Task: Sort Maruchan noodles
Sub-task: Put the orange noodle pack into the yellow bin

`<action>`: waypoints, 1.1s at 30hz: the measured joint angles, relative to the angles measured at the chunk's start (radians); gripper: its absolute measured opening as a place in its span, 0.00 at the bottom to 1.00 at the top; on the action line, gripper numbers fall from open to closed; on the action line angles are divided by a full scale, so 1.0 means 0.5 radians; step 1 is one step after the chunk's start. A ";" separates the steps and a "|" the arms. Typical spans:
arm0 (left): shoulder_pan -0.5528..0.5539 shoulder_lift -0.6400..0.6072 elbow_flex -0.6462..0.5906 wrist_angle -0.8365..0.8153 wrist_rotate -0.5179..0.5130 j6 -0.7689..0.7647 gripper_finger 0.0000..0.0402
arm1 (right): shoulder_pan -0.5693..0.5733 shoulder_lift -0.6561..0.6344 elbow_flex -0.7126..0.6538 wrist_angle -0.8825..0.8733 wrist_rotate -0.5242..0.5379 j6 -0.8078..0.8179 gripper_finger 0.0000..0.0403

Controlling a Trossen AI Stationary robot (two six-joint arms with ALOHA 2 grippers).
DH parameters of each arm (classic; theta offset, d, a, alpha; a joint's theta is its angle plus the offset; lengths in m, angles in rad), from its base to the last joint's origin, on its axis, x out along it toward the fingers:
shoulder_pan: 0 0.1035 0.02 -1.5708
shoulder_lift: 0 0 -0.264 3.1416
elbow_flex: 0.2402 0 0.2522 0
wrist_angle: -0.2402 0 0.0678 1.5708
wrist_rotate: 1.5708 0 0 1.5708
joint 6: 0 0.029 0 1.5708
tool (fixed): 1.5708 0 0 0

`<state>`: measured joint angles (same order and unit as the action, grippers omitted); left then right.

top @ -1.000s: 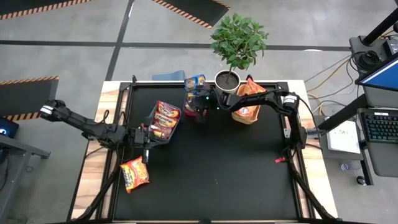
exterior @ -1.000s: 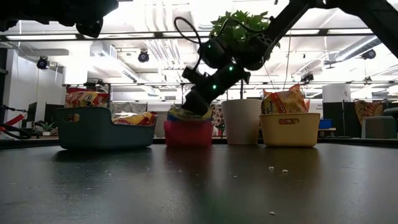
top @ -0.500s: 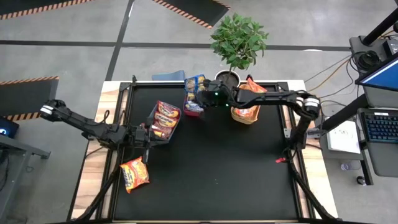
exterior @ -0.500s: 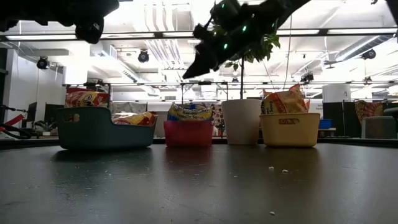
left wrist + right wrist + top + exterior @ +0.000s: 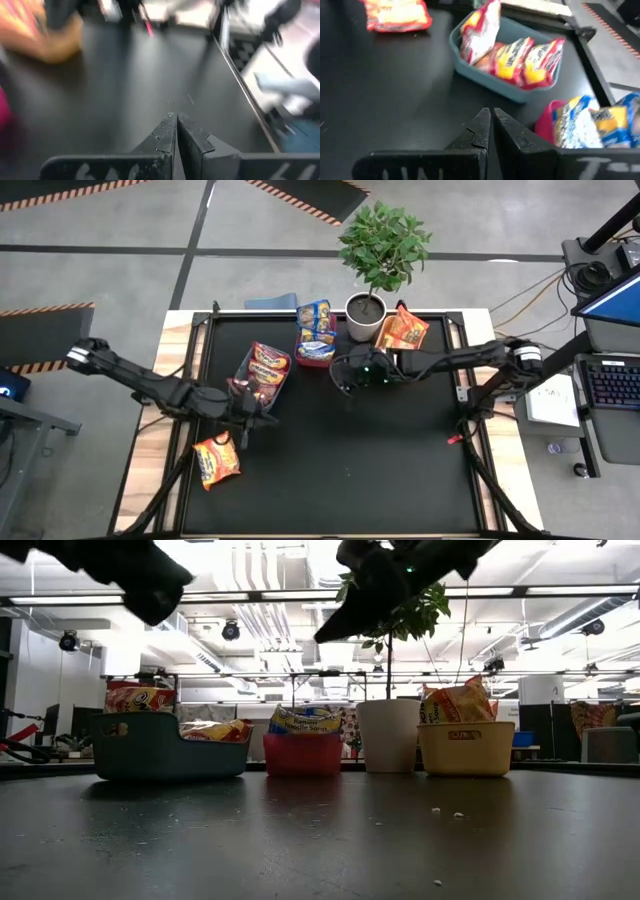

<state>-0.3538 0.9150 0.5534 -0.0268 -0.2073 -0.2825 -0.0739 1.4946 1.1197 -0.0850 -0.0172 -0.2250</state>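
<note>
Both grippers are shut with nothing in them. My left gripper (image 5: 262, 416) (image 5: 175, 125) hovers at the near end of the teal bin (image 5: 262, 372), which holds red-maroon Maruchan noodles (image 5: 520, 60). My right gripper (image 5: 338, 378) (image 5: 490, 120) hangs high over the table's middle, just near of the red bin (image 5: 316, 352), where blue-yellow packets (image 5: 585, 125) stand. Orange packets (image 5: 402, 330) stick up out of the cream bin (image 5: 465, 748). One orange-red packet (image 5: 217, 460) lies flat on the mat at the near left.
A potted plant (image 5: 368, 308) stands at the far edge between the red and cream bins. The three bins line the far part of the black mat (image 5: 380, 470); its near and right parts are bare apart from crumbs (image 5: 445, 812) and the orange-red packet at the near left.
My right gripper has risen out of the red bin and drawn back toward the table's middle and near side; the blue-yellow packet stays in the bin. My left gripper has rolled and shifted slightly toward the right, past the teal bin's near end.
</note>
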 joint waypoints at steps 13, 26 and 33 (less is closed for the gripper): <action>-0.203 0.477 0.517 -1.417 0.936 -1.335 0.00 | 0.047 -0.236 -0.246 0.032 0.003 0.100 0.03; -0.555 0.903 0.722 -1.544 1.002 -2.064 0.13 | 0.047 -0.296 -0.246 0.174 0.003 -0.119 0.03; -0.686 1.150 0.935 -2.012 0.922 -2.020 0.34 | 0.046 -0.374 -0.246 0.149 0.003 -0.213 0.03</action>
<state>-0.6967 1.4902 1.0210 -1.0325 0.2535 -1.2926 -0.0509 1.3076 0.9966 -0.0103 -0.0154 -0.3315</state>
